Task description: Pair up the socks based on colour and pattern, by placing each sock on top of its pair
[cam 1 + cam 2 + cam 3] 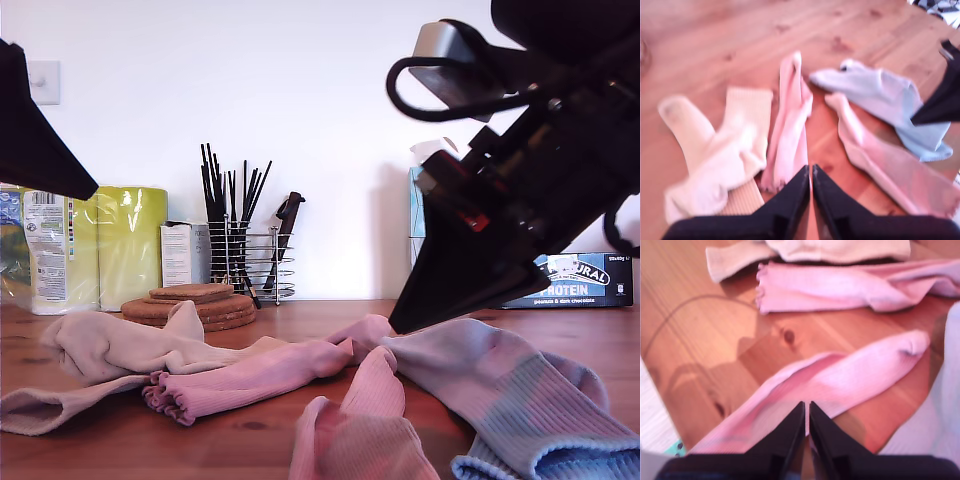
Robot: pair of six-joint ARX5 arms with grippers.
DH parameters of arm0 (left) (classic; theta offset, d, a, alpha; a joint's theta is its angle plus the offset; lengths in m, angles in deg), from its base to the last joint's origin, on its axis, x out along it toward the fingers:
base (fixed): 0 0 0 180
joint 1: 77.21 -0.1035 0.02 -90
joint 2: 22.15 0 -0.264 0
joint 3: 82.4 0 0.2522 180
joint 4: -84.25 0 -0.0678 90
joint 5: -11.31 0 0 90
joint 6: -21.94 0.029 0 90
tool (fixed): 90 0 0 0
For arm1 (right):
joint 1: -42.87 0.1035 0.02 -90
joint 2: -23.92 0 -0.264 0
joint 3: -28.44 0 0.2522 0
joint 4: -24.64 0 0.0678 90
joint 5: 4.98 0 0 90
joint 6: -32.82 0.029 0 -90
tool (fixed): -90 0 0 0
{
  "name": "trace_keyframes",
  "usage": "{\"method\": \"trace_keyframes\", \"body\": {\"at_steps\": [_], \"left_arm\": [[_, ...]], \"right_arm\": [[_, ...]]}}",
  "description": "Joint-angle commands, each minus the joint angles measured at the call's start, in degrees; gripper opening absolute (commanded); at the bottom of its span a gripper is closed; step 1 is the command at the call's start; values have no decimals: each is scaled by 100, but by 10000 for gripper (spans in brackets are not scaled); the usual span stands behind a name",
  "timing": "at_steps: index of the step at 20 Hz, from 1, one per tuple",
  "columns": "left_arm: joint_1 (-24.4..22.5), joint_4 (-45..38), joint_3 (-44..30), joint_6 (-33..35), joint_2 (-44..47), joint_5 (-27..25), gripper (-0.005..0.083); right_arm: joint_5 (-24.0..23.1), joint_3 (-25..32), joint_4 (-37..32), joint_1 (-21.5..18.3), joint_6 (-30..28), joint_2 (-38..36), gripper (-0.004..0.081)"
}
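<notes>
pink sock [840, 382] lying slantwise on table, second claw [806, 412] clenched above it, first claw [811, 177] clenched

Ribbed cloth socks [250, 375] (matt), wood table [300, 315]

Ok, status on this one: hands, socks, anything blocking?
My first hand shut, empty. My second hand shut, empty, above pink sock. Pink socks unpaired. Nothing blocking.

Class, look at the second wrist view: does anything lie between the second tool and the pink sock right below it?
Nothing visible does. My second tool, fingers together, hangs directly over the near pink ribbed sock with only air between. The other pink sock lies apart across bare wooden table.
</notes>
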Motion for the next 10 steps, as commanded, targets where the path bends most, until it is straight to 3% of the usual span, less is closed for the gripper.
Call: {"method": "trace_keyframes", "body": {"at_steps": [1, 10], "left_arm": [[20, -151, -66, -22, 20, 7, -22], [20, -157, -66, -79, 20, 9, -21]], "right_arm": [[52, 0, -157, 33, 4, 258, -12], [494, -507, -343, 160, -4, 1414, -12]]}}
